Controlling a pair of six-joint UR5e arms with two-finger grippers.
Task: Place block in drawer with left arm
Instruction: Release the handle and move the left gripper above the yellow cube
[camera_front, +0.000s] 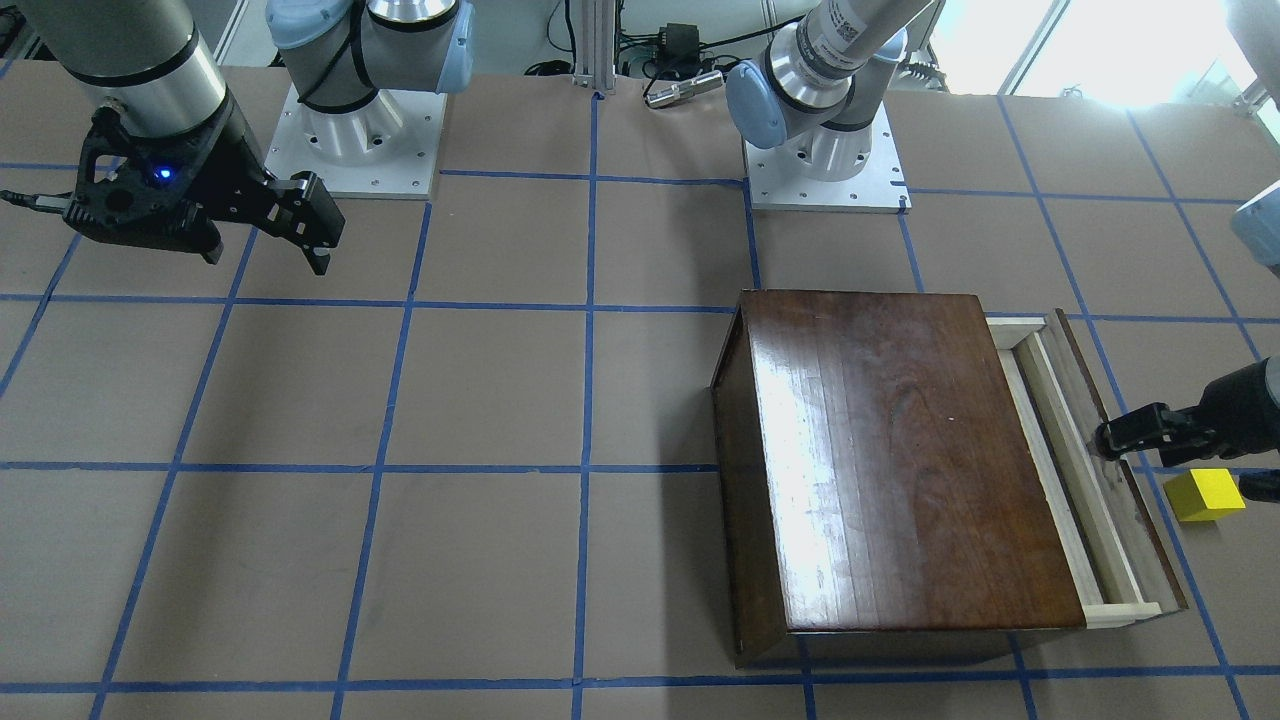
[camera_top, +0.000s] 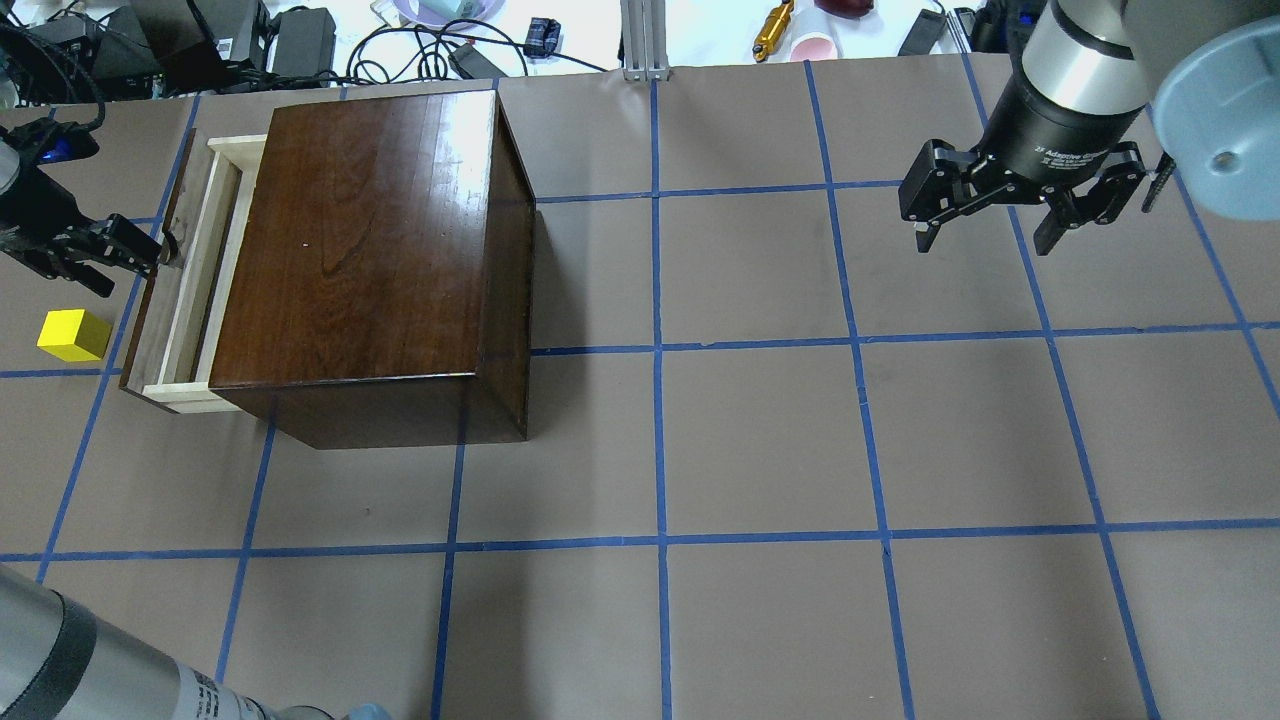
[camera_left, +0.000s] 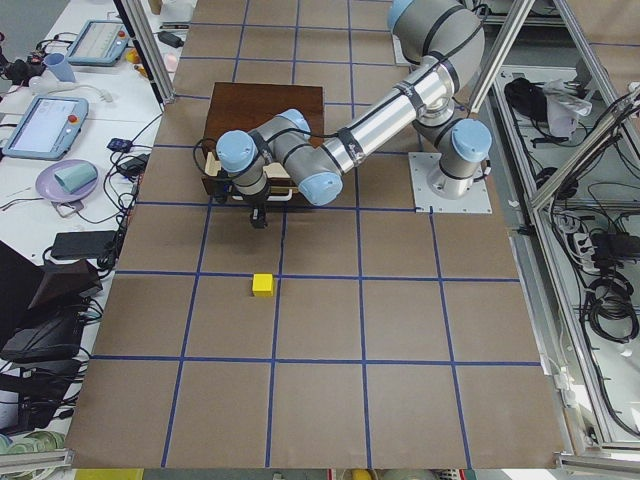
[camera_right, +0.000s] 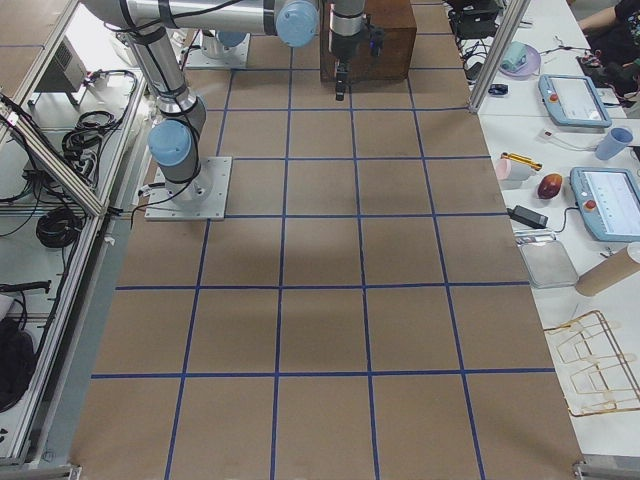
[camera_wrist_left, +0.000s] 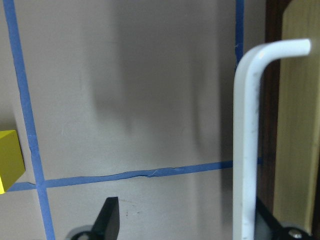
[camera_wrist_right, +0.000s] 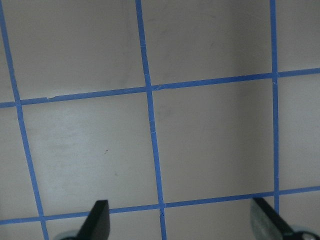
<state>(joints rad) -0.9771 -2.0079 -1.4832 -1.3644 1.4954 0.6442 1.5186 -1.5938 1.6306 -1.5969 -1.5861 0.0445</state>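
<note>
Yellow block (camera_top: 73, 335) sits on the worktop (camera_top: 760, 440), just beside the left fingers (camera_wrist_left: 108, 220). Those fingers are apart, with the metal pull (camera_wrist_left: 245, 150) of the drawer (camera_top: 185, 300) between them. The drawer is a little way out, so I think opening it is the step now. Next they must close on the pull and tug. Right fingers (camera_wrist_right: 98, 220) are apart, far off.

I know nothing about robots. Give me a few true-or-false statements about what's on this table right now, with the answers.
1. The yellow block lies inside the drawer. False: it sits on the table beside it.
2. The drawer is partly out of the wooden box. True.
3. The right pincer grips the block. False: it hangs open and empty, far from the box.
4. The left pincer is at the drawer's pull. True.
</note>
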